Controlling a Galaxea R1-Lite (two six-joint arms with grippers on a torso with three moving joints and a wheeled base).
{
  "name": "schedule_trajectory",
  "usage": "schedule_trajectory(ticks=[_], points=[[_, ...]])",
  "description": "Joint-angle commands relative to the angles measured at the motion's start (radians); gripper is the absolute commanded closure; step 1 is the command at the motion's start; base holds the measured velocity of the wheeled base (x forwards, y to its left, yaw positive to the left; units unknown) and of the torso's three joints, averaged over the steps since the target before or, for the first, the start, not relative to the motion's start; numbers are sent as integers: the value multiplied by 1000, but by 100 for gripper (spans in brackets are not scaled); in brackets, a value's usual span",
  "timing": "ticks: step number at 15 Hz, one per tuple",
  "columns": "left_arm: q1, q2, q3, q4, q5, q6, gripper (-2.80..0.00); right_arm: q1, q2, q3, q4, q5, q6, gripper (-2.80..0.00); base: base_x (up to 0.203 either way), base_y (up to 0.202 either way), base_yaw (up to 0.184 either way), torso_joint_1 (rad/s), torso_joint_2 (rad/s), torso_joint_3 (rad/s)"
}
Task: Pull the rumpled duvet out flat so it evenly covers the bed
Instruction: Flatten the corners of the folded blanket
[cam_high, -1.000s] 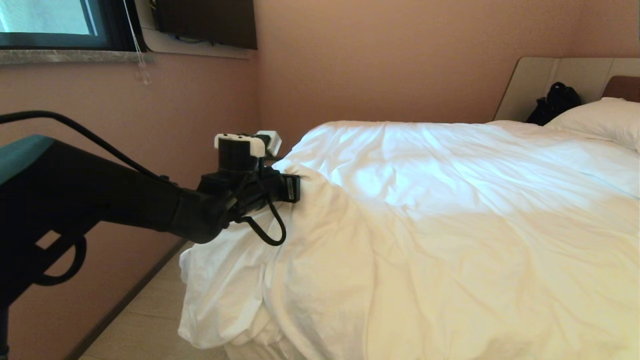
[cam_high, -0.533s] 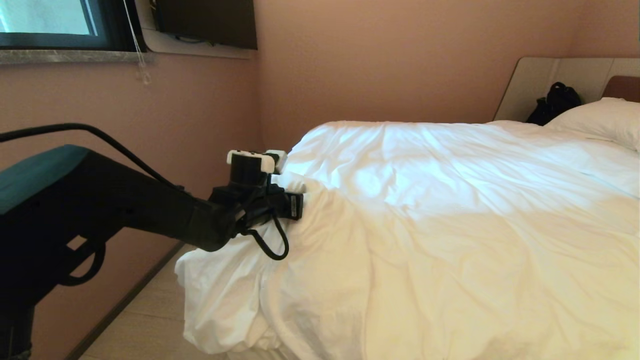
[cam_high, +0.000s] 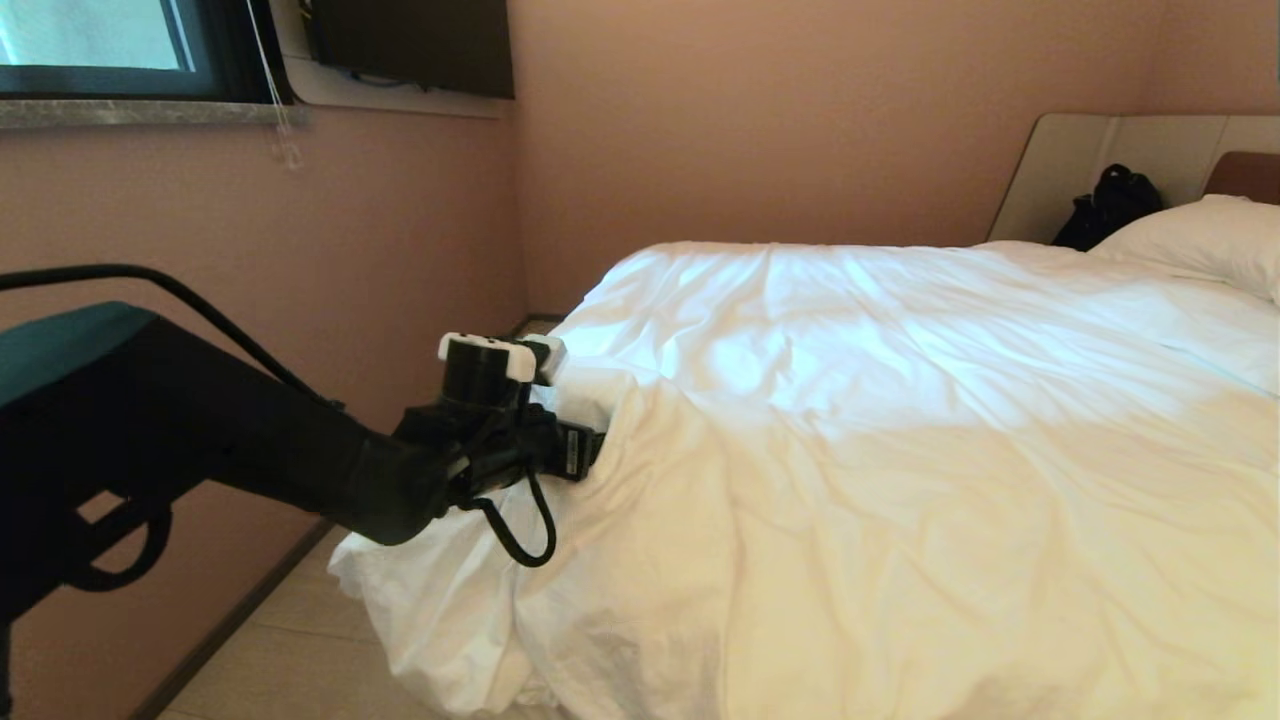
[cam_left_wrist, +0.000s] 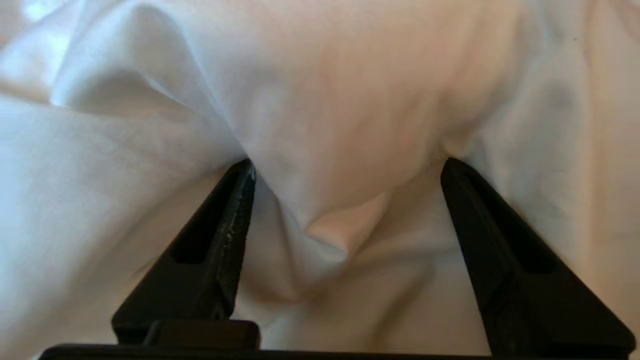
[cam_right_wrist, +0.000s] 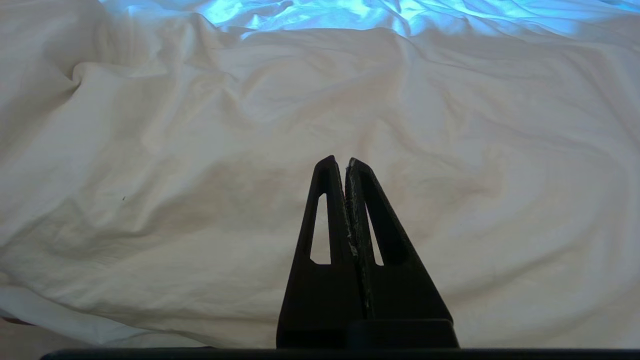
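Duvet (cam_high: 900, 450) lies spread over the bed (cam_high: 1110, 150), creased, its corner bunched and hanging off the near-left edge toward the floor. Left gripper (cam_high: 590, 440) is nosed into that bunched corner; jaws apart, a pinched fold (cam_left_wrist: 325, 235) standing loose between the fingers (cam_left_wrist: 220, 240), cloth touching both tips. Right gripper (cam_right_wrist: 345, 162) hovers over flatter duvet, jaws together, nothing between them. Beyond: white pillow (cam_high: 1200, 240) and black bag (cam_high: 1110, 205) at the headboard.

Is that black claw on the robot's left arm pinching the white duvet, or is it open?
Open. The left gripper has its fingers spread wide, with a loose fold of the duvet bulging between them, unclamped.
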Motion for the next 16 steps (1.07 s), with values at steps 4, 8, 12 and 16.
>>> schedule_trajectory(ticks=[4, 8, 12, 16], points=[[0, -181, 127, 15, -1, -5, -280, 0, 1, 0, 1, 0, 0, 0, 0, 0, 0, 0, 0, 0], [-3, -400, 321, 27, -7, -4, -280, 0, 1, 0, 1, 0, 0, 0, 0, 0, 0, 0, 0, 0], [29, -512, 572, 30, -8, 4, -280, 0, 1, 0, 1, 0, 0, 0, 0, 0, 0, 0, 0, 0], [62, -424, 695, 15, -5, 45, -280, 0, 1, 0, 1, 0, 0, 0, 0, 0, 0, 0, 0, 0]])
